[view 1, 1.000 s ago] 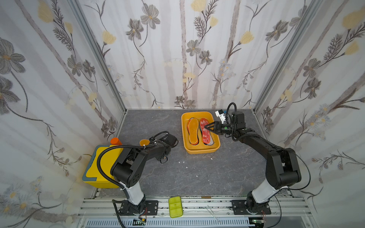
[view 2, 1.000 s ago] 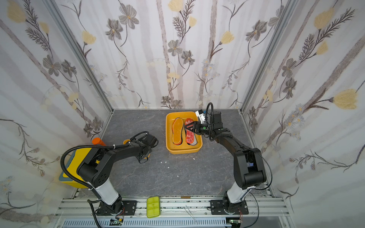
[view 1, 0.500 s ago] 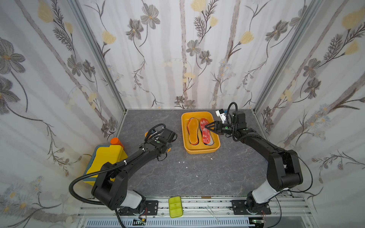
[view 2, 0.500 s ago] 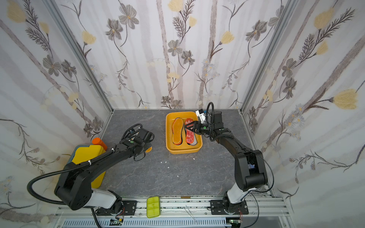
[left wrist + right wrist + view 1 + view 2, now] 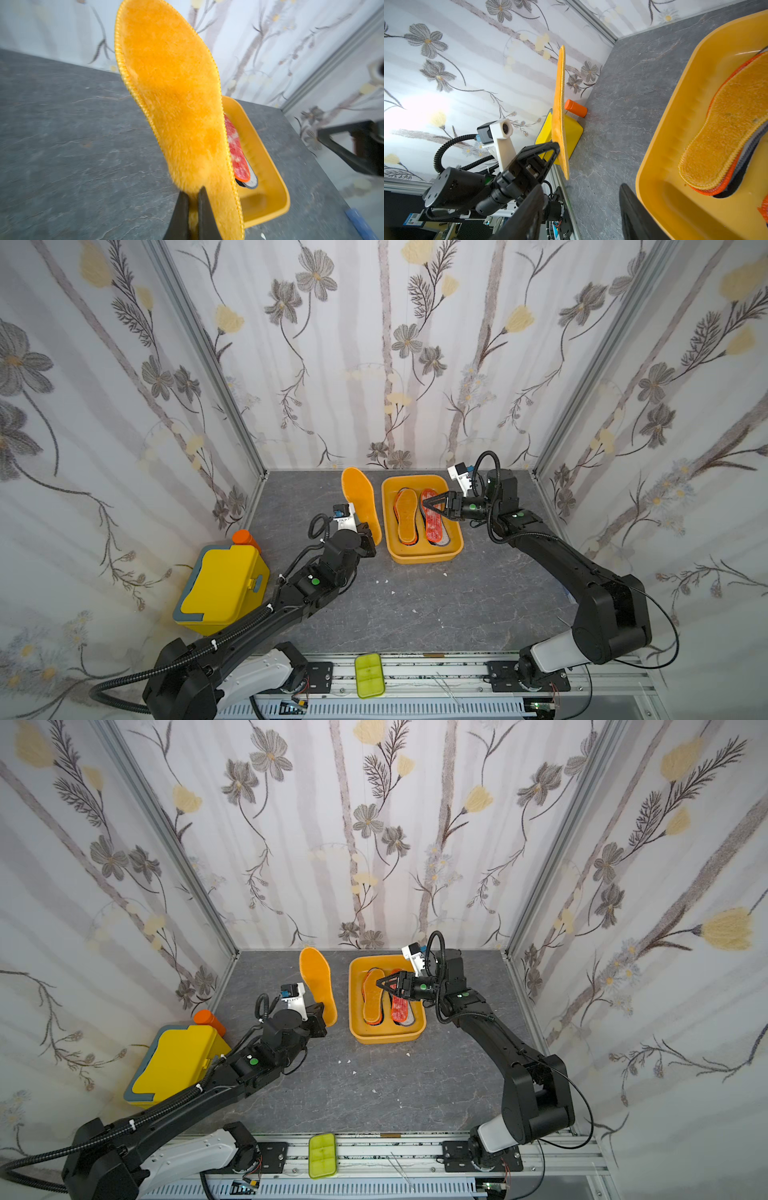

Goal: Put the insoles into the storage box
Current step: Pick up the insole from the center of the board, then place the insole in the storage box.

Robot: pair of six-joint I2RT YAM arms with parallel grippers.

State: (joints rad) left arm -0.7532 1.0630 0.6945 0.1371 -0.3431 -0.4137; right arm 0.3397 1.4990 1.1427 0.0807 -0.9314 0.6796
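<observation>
While the left gripper (image 5: pixel 371 537) stays out of the storage box (image 5: pixel 419 558), it is clenched on the heel end of one orange-yellow insole (image 5: pixel 360 497), which stands nearly upright with its toe towards the far wall, just left of the box and clear of the table (image 5: pixel 415 605). The left wrist view shows the two black fingers (image 5: pixel 204 209) pinching the fuzzy pad near its heel edge, and the right wrist view shows it edge-on, a thin vertical sheet (image 5: pixel 559 99).

Inside the box lie two stacks side by side. The left one is topped by a matching orange-yellow insole (image 5: pixel 406 516) with a red-orange edge showing beneath it. The right one is topped by a red-orange speckled insole (image 5: pixel 434 522) over grey-white and black edges. How many lie in each stack cannot be counted. The right gripper (image 5: pixel 428 511) hovers over the right stack with its jaws apart and nothing between them.

No other insole shows loose on the table, so the step in hand looks like the carry of the last pad to the box. The next move calls for shifting the pad right over the rim, tipping it from upright to flat, and lining its length with the box's long axis, probably on the left stack. Since the pad is soft and held at one end, its toe may droop or catch on the near-side rim. The right gripper sits close to the drop zone and may need to make room.
</observation>
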